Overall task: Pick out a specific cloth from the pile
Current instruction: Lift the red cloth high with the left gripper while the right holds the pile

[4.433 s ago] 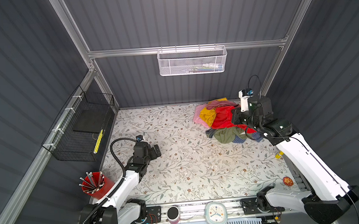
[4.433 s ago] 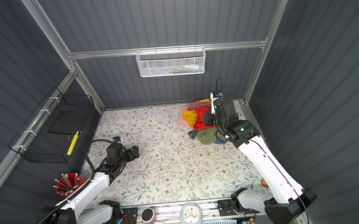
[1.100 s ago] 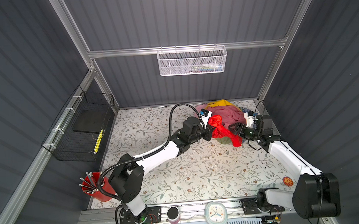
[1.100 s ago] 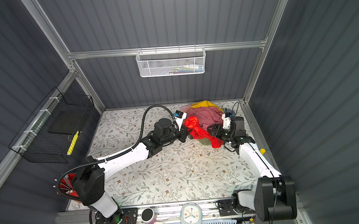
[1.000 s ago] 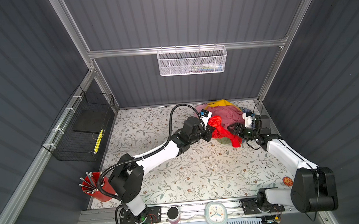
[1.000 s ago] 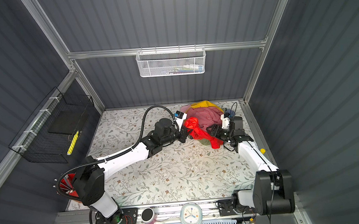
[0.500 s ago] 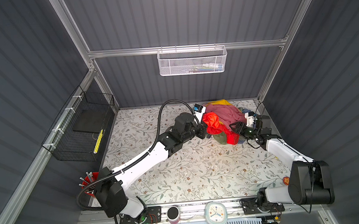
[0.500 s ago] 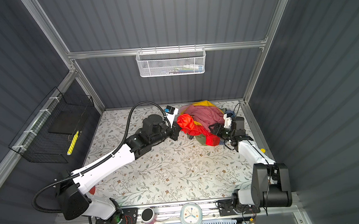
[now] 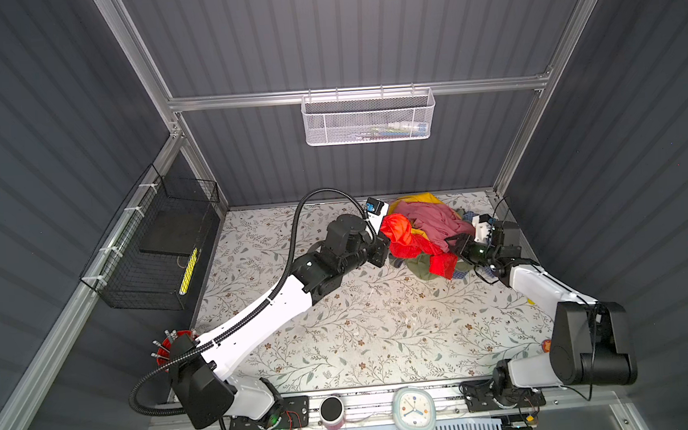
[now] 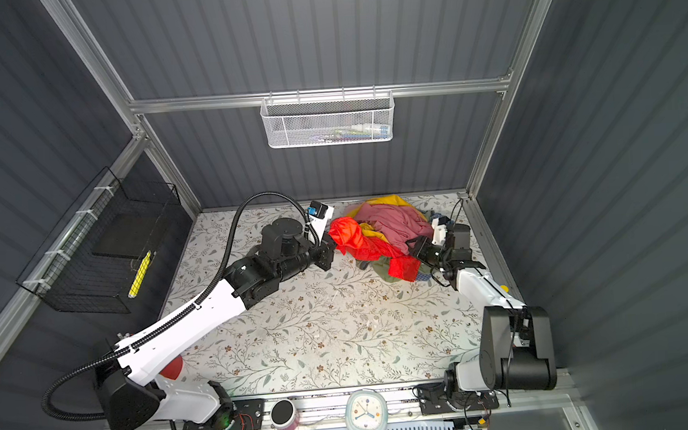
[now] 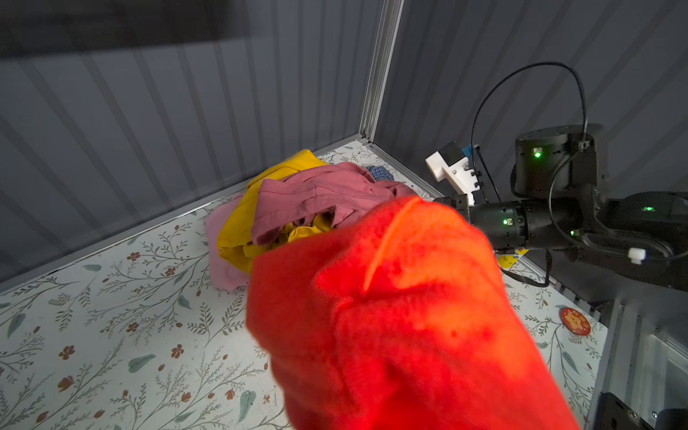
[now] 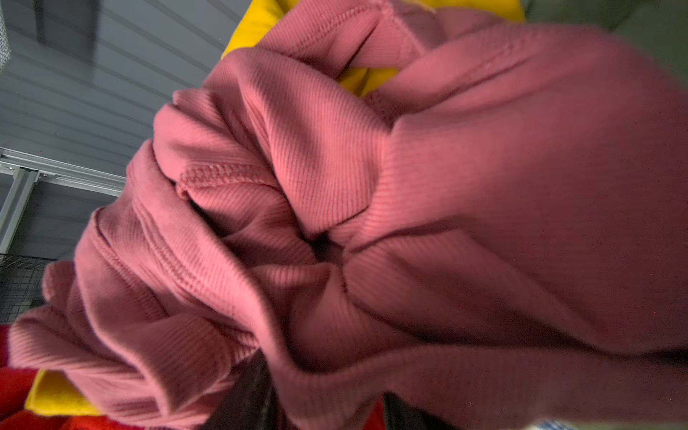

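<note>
The cloth [image 9: 407, 243] lies across the left side of the pile [image 9: 436, 218], far right on the surface [image 9: 361, 325], its bunched end clamped in the closed left pincer [image 9: 384, 240]. In the left wrist view red folds hide its fingers. Pink cloth [image 12: 409, 223] fills the right wrist view; the right pincer [image 9: 459, 246] seems pressed into the pile, part open.

We find no legible text: the clock [image 9: 412, 409] face and the round red sticker [image 11: 575, 322] print are too small to read.
</note>
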Controlling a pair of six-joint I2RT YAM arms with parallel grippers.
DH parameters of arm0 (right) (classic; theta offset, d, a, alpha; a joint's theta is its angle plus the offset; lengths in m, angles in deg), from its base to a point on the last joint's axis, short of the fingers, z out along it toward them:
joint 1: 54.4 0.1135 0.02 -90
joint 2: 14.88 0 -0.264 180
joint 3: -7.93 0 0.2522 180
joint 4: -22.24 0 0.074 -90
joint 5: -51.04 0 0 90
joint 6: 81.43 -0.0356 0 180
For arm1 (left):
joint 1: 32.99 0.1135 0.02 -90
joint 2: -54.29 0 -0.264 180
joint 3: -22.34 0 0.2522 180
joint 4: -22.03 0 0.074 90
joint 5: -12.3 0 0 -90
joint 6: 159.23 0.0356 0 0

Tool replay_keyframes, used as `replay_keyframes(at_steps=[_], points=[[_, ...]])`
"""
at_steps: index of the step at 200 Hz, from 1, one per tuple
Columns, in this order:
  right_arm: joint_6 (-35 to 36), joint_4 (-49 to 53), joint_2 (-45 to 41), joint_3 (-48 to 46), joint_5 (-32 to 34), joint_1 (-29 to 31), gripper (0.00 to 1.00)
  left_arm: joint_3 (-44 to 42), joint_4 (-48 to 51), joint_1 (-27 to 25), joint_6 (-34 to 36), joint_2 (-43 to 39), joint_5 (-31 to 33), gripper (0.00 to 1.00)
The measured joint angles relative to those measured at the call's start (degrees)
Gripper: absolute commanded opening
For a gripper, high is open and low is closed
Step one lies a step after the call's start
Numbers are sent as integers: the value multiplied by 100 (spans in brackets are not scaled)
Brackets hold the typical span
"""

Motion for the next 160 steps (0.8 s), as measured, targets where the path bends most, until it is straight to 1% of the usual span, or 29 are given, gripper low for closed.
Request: replay_keyframes(at_steps=[15,30,45,59,83,107,126,160], points=[[2,-33,9,-13,2,-26,45,260,173,0,118,2,33,0],[-2,-76,9,-35,11,-66,50,592,319,0,245,26,61,0],[9,-85,9,-52,26,-114,52,852,367,0,350,48,87,0],[24,-92,9,-72,42,-160,54,1012,387,0,437,66,125,0],[20,-101,9,-76,66,-205,61,1200,509,0,566,131,184,0],[46,-103,9,-76,90,-232,64,1392,640,0,688,229,260,0],[68,-98,9,-76,136,-238,69,1635,732,0,802,356,308,0],[87,-96,20,-76,181,-249,73,2048,839,0,992,533,343,0]])
